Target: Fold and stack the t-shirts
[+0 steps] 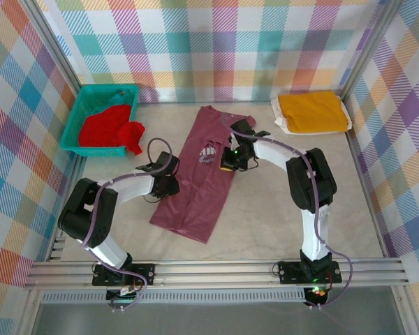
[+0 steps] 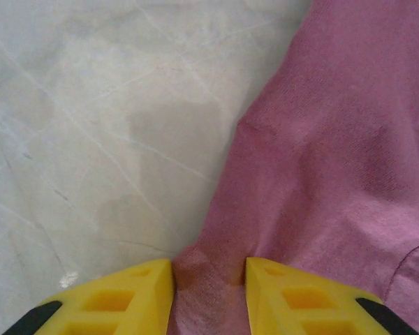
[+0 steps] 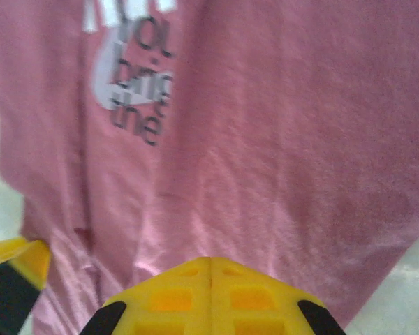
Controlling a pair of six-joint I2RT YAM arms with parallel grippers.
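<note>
The maroon t-shirt lies mid-worktop, folded lengthwise into a long strip. It looks soft, light and limp, so it would likely sag unless taken by an edge or corner. The left arm lies low from the near left, and the left end effector is clenched on a pucker of the shirt's left edge. Just beyond, the right arm bends in from the right. The right end effector is closed tight over the shirt beside the chest print; whether it pinches cloth cannot be told. Farthest back, the red t-shirt fills the teal basket at left, and the yellow-orange t-shirt lies folded at right.

A maroon tee, yellow-orange tee, red tee, teal basket.
</note>
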